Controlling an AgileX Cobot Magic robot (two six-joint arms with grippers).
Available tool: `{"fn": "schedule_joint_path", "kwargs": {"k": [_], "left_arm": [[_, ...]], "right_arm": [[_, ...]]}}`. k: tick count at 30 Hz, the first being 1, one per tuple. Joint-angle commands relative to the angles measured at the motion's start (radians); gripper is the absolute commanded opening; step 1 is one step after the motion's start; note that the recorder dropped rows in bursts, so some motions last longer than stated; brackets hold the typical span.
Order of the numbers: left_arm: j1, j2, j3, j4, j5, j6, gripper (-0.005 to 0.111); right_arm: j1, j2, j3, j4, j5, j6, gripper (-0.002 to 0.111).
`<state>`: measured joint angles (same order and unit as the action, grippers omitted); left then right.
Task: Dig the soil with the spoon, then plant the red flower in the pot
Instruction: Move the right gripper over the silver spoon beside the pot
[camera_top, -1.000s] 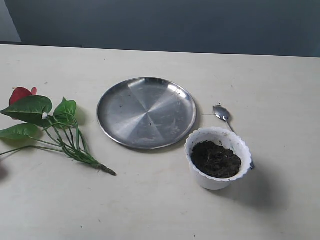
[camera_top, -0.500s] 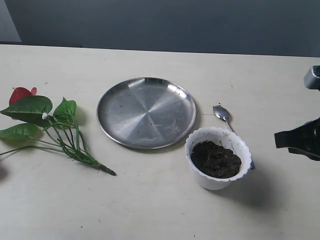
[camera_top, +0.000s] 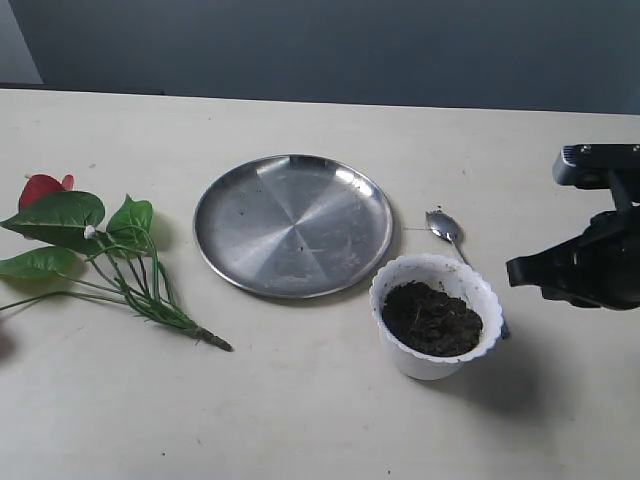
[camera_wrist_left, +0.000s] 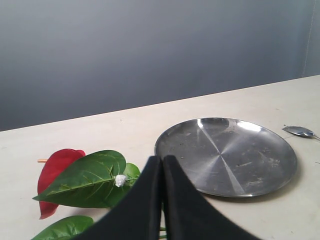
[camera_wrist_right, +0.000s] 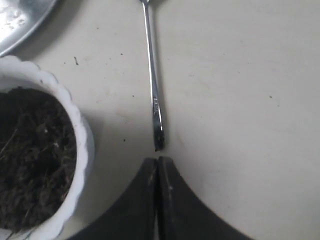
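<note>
The white scalloped pot (camera_top: 435, 315) stands right of centre, filled with dark soil (camera_top: 431, 318); it shows too in the right wrist view, pot (camera_wrist_right: 75, 150) and soil (camera_wrist_right: 35, 150). Behind the pot lies the silver spoon (camera_top: 443, 226), its handle (camera_wrist_right: 154, 85) running toward my right gripper (camera_wrist_right: 158, 161), which is shut and empty just short of the handle's end. From the exterior view the right gripper (camera_top: 515, 272) hangs right of the pot. At far left lies the red flower (camera_top: 45, 187) with its green leaves (camera_wrist_left: 85, 177). My left gripper (camera_wrist_left: 162, 159) is shut, empty, above the leaves.
A large round steel plate (camera_top: 292, 224) lies mid-table between flower and pot, also seen as the plate (camera_wrist_left: 227, 155) in the left wrist view. The flower's stem end (camera_top: 212, 340) points toward the table's front. A dark wall runs behind the table.
The right arm has come in from the right edge and moved left toward the pot and spoon. Nothing else has moved.
</note>
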<state>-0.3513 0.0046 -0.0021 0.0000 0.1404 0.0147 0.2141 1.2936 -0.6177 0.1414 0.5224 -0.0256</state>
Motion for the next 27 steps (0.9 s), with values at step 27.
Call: {"fn": "schedule_joint_path", "kwargs": {"k": [27], "left_arm": [[-0.007,-0.005,0.002,0.0,-0.013,-0.004,0.001]], "right_arm": [[-0.004,0.498,-0.228,-0.024,-0.135,-0.008,0.043]]}}
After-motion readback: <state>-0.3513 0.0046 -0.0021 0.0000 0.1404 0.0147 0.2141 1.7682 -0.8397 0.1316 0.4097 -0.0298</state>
